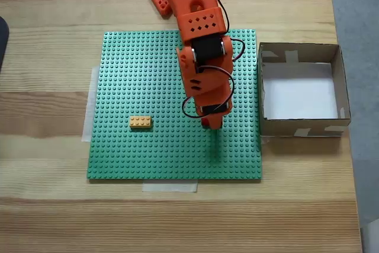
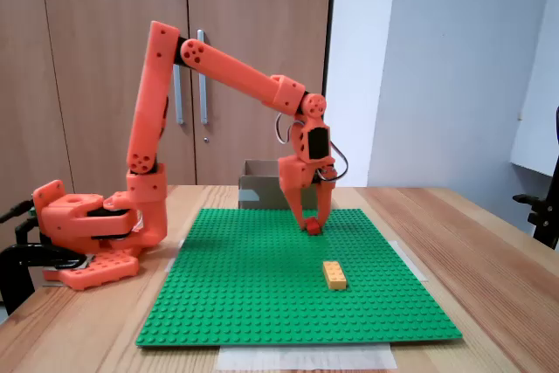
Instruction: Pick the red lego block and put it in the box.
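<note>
In a fixed view the red lego block (image 2: 312, 227) sits low on the green baseplate (image 2: 262, 303), just right of frame centre, pinched between the tips of the orange gripper (image 2: 311, 226); too little shows to tell its long axis. The box (image 1: 302, 90) stands at the right of the top-down fixed view, touching the baseplate's edge on the desk (image 1: 47, 217). An orange-yellow brick (image 1: 140, 122) lies left of the gripper, long axis left-right.

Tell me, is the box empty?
Empty: the box shows a bare white floor, and the red lego block sits between the gripper fingers.
</note>
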